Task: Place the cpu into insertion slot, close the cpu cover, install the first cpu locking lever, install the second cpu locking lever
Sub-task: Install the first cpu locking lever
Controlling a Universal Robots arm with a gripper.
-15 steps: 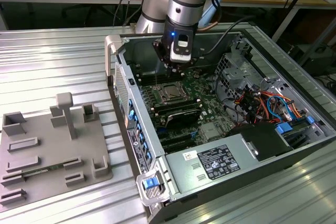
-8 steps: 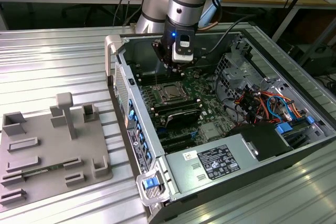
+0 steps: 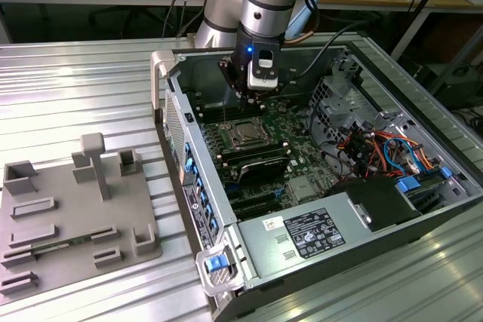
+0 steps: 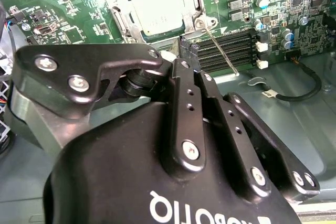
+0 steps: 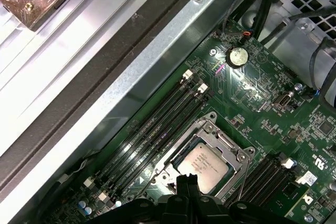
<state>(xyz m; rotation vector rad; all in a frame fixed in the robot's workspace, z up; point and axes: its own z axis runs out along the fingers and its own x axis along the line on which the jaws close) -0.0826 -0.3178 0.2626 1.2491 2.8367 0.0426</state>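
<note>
One dull silver-grey square, the cpu (image 4: 157, 11), lies flat in the insertion slot (image 3: 234, 132) on the green board. The cpu cover (image 5: 224, 141), a thin bright metal frame, lies down over it, bordering its top. We see a slim wire lever (image 4: 220, 50) slanting off one socket corner across the long black memory slots (image 4: 241, 38). The matte black end effector (image 4: 178, 51) hangs just beside that corner, clenched on nothing we can make out. Sheet-metal case walls (image 3: 204, 209) hem the board. The ribbed aluminium bench (image 3: 75, 88) lies open around the case, with a grey moulded fixture plate (image 3: 75, 201) beside it.
</note>
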